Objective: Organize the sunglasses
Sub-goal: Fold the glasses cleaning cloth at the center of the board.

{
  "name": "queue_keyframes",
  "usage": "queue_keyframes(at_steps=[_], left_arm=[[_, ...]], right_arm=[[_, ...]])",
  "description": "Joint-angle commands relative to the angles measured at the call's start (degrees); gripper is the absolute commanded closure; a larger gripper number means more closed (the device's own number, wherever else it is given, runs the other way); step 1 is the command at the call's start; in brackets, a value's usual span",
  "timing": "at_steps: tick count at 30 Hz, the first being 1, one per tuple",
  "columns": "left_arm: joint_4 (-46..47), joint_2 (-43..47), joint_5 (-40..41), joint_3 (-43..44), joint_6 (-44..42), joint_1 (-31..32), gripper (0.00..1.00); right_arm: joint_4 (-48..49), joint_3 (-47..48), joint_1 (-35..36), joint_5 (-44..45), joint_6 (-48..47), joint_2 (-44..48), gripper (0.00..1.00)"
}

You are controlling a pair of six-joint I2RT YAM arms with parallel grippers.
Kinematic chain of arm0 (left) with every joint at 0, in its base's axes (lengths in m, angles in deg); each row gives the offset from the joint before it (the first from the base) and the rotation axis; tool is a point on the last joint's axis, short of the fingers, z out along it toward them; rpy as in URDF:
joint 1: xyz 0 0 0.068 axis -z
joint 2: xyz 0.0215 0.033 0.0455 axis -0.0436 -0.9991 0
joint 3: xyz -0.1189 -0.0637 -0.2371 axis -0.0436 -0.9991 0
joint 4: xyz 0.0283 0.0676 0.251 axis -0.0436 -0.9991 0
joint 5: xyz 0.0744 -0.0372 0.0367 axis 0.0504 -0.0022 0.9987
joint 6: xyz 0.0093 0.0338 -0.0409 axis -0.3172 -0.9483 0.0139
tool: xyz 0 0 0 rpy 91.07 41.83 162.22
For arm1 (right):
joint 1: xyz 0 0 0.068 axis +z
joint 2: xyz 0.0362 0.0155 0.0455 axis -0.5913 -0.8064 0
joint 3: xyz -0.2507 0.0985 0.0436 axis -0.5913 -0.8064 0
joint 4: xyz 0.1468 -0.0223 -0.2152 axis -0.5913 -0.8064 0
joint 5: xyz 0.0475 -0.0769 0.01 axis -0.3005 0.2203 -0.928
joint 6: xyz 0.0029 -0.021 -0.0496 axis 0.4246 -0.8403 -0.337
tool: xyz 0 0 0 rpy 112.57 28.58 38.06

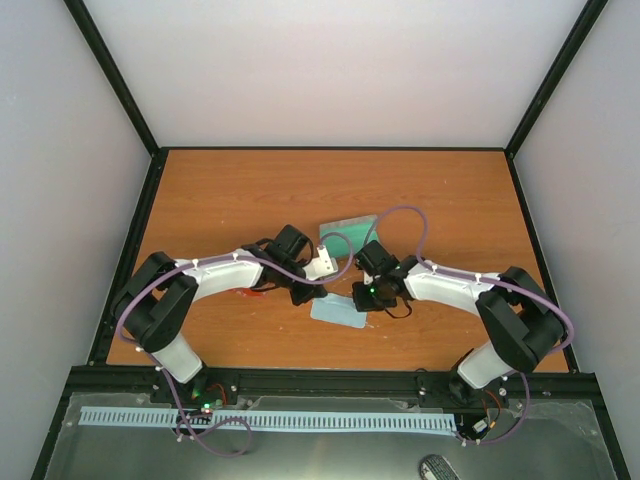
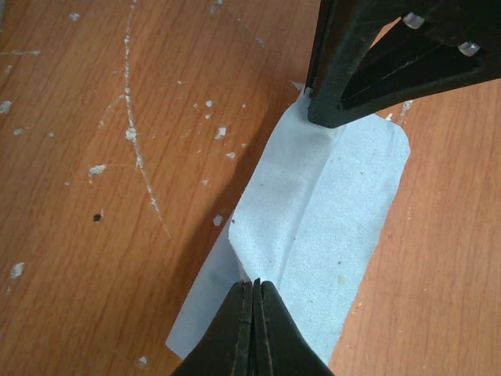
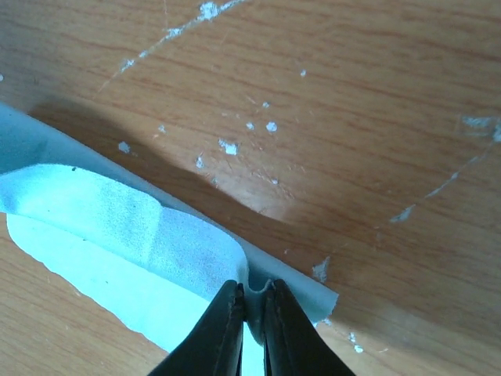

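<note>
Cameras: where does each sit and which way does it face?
Top external: above and behind the bases, looking down on the table; left arm and right arm show.
Left wrist: on the left arm, looking down at the cloth; left gripper shut on it, right gripper opposite.
Right wrist: on the right arm, looking down at the cloth; right gripper slightly open at its edge.
Shared: both wrist views show the cloth.
</note>
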Motion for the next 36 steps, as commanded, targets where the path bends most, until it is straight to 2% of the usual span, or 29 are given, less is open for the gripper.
queue_keyframes(at_steps=[1,11,22,27,29,32,36], left_arm=[[-1.4,1.8,-1.5,-0.5,0.7,0.8,1.00],[-2.1,2.8,-1.9,-2.0,0.7,1.7,0.99],[-2.5,4.8,-1.8,-3.9,0.1,2.1,0.99],[-2.4,5.1,-1.7,-4.3,-0.3,2.1,0.93],[-2.2,5.0,-1.5,-4.4,-0.2,2.1,0.83],[-2.1,5.2,-1.5,-4.4,-0.1,2.2,0.74],[-2.3,5.7,-1.4,-4.6,-0.1,2.1,0.72]], right_arm=[[1.6,-1.5,0.7,-1.1,0.9,2.1,0.90],[2.9,-4.2,0.8,-1.6,1.7,5.0,0.83],[4.1,-6.8,0.8,-3.0,2.2,8.7,0.71],[5.4,-7.6,1.0,-4.3,2.6,9.7,0.69],[5.9,-8.0,1.1,-4.6,2.9,9.8,0.69],[6.2,-8.0,1.2,-4.9,3.1,10.0,0.69],[5.9,-7.9,1.4,-4.6,3.2,10.9,0.69]])
